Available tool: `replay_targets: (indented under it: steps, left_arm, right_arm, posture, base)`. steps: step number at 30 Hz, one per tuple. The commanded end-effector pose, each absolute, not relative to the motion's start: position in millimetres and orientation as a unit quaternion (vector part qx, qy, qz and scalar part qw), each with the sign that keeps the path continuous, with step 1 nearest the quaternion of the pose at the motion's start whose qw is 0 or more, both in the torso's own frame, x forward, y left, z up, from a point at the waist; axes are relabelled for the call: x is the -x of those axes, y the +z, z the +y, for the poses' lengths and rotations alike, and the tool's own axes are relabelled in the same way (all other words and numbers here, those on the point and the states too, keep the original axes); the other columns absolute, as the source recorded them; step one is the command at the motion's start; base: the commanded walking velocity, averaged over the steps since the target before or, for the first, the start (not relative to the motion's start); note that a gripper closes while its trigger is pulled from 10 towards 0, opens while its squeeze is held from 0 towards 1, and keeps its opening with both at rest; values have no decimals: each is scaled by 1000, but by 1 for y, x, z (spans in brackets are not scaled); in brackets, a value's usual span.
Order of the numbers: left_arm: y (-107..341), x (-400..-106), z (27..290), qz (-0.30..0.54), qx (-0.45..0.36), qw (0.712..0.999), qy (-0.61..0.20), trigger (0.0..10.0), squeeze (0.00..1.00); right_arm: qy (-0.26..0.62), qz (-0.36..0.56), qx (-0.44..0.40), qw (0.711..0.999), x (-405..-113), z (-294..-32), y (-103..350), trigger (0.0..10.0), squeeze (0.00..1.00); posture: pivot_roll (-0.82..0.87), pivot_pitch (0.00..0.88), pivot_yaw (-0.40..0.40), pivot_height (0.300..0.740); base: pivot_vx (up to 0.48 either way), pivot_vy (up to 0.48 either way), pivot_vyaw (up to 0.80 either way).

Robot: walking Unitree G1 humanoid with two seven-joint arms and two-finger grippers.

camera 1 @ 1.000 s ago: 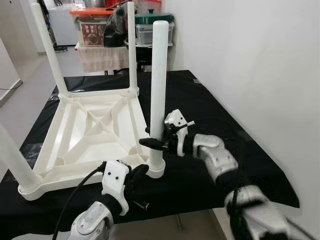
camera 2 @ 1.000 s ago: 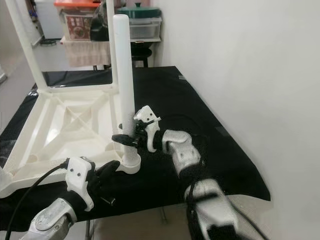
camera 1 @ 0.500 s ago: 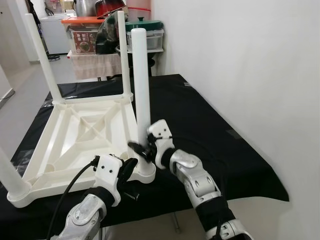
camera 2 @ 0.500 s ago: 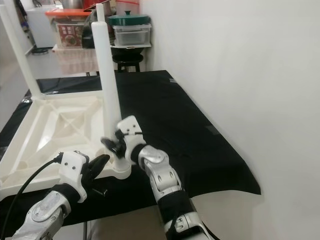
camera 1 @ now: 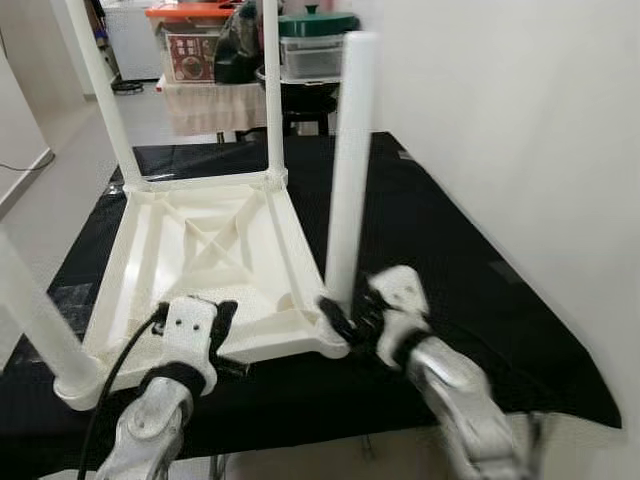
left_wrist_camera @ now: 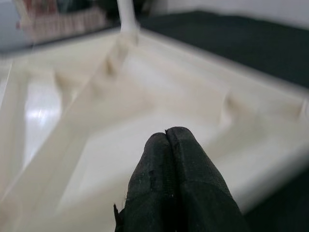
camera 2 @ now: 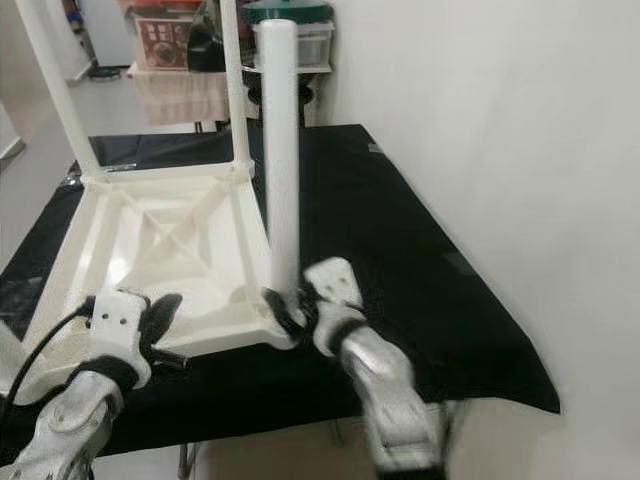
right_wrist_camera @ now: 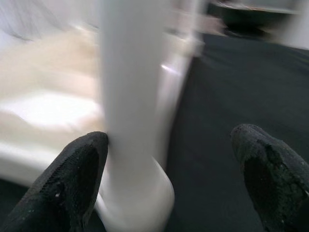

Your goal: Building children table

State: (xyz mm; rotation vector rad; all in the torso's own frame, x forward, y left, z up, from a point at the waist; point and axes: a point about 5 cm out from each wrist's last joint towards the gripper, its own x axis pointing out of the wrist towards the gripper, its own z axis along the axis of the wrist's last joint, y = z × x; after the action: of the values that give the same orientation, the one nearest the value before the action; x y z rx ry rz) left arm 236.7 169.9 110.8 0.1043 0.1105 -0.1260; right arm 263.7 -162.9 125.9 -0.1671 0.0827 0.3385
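Observation:
A white children's table [camera 1: 215, 245] lies upside down on a black-covered worktable [camera 1: 450, 230]. Its legs point upward; the near right leg [camera 1: 350, 160] stands in the corner socket [camera 1: 335, 345]. My right gripper [camera 1: 342, 322] is open low at that leg's base. In the right wrist view the leg [right_wrist_camera: 130, 87] stands against one finger [right_wrist_camera: 72, 179], and the other finger [right_wrist_camera: 270, 169] is well apart from it. My left gripper [camera 1: 218, 318] is shut and empty at the table's front rim. In the left wrist view its fingertips [left_wrist_camera: 166, 145] hover over the ribbed underside [left_wrist_camera: 96, 96].
A white wall [camera 1: 520, 130] runs close along the right. Behind the worktable stands a cart with an orange-lidded box [camera 1: 195, 45] and a green-lidded container [camera 1: 315, 35]. The worktable's front edge [camera 1: 300, 425] is just under my arms. Bare floor [camera 1: 50, 180] lies to the left.
The camera has shifted. My right gripper has slid down the near right leg to its base and stands open. My left gripper has moved left along the front rim, away from the corner socket.

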Motion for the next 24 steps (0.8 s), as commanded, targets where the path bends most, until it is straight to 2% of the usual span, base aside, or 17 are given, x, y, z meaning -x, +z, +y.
replay_targets:
  steps: [1, 3, 9, 14, 24]
  left_arm:
    - [109, -232, 172, 53, -67, 994, -63, 10000, 0]
    - [107, -221, 175, 50, -78, 993, -73, 10000, 0]
    - [96, -213, 182, 63, -83, 992, -69, 10000, 0]
    - [93, -213, 180, 64, -59, 994, -68, 10000, 0]
    - [91, -212, 180, 61, -41, 996, -53, 10000, 0]
  right_arm:
    - [116, 45, 96, 988, -254, -183, 124, 10000, 0]
    - [49, 90, 109, 989, -228, -206, 105, 10000, 0]
    - [-5, 120, 72, 990, -206, -217, 88, 10000, 0]
    - [-41, 122, 63, 990, -204, -225, 87, 10000, 0]
    - [-37, 109, 90, 989, -209, -222, 93, 10000, 0]
  posture:
    - [-35, 0, -15, 740]
    - [-37, 0, -11, 740]
    - [-49, 0, -4, 740]
    - [-45, 0, -18, 740]
    - [-37, 0, -17, 740]
  base:
    - [0, 0, 0]
    - [0, 0, 0]
    - [0, 0, 0]
    - [0, 0, 0]
    - [0, 0, 0]
